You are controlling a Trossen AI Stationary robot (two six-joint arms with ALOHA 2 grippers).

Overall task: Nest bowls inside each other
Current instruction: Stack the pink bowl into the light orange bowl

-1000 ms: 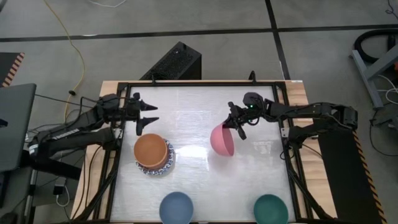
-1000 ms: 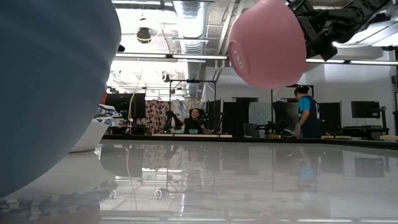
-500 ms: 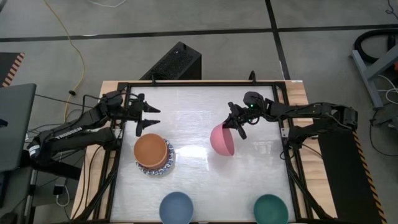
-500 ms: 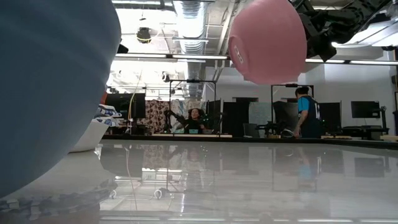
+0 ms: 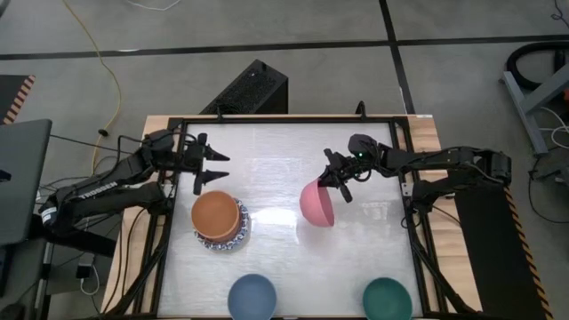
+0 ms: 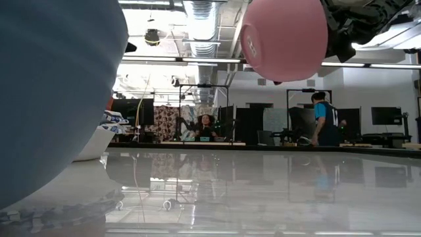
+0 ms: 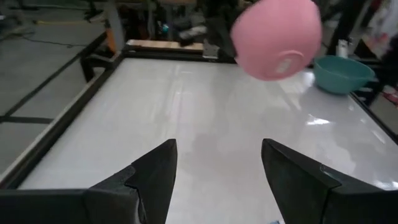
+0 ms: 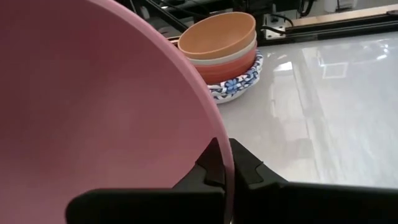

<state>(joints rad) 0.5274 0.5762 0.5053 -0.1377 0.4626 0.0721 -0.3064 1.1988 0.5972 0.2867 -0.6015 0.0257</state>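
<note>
A pink bowl (image 5: pixel 317 203) hangs over the middle of the table, with my right gripper (image 5: pixel 336 184) shut on it. In the low view the pink bowl (image 6: pixel 284 39) is high above the tabletop. A stack of nested bowls (image 5: pixel 219 220), orange on top and a blue-patterned one at the bottom, rests on its base at the left. A blue bowl (image 5: pixel 252 296) and a dark green bowl (image 5: pixel 387 298) stand near the front edge. My left gripper (image 5: pixel 220 166) hovers open just beyond the stack, holding nothing. My right gripper pinches the pink bowl's rim (image 8: pixel 219 140), one finger (image 8: pixel 245 168) outside the wall and the other inside. The fingers come from the table's right, slanting slightly down. The bowl hangs tipped on its side, its base (image 7: pixel 289 62) toward the left arm, clear of the table.
A black frame (image 5: pixel 169 222) runs around the white tabletop. Bare tabletop (image 5: pixel 276 258) lies between the stack and the pink bowl. In the low view a person (image 6: pixel 323 118) stands in the room behind the table.
The pink bowl has tipped a little in my right gripper, its underside swinging upward, while the gripper stays shut on the rim in the same place. My left gripper has turned slightly and stays open.
</note>
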